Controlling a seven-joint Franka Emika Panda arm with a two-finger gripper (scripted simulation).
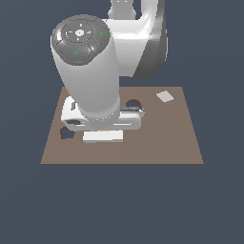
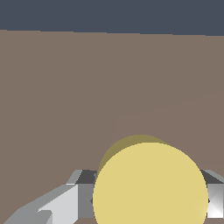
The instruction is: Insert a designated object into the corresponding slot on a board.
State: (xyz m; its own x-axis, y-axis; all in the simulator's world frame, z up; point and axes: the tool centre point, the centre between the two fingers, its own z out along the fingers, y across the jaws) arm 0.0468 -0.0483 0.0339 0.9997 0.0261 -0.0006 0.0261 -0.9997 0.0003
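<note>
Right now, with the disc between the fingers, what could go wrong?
1. The flat yellow round disc hides part of the wrist view, so that camera can only partly guide alignment.
2. In the exterior view the arm covers part of the dark circular hole in the brown rectangular board; a blind descent could catch its rim.

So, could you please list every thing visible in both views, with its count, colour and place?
board: one, brown, flat under the arm.
round hole: one, dark, in the board, partly hidden by the arm.
second hole: one, dark, near the board's edge at the exterior view's left; shape unclear.
flat piece: one, pale, on the board's far corner, exterior view's right.
yellow disc: one, between the gripper fingers.
arm: one, white.
gripper: one, grey fingers either side of the disc.
</note>
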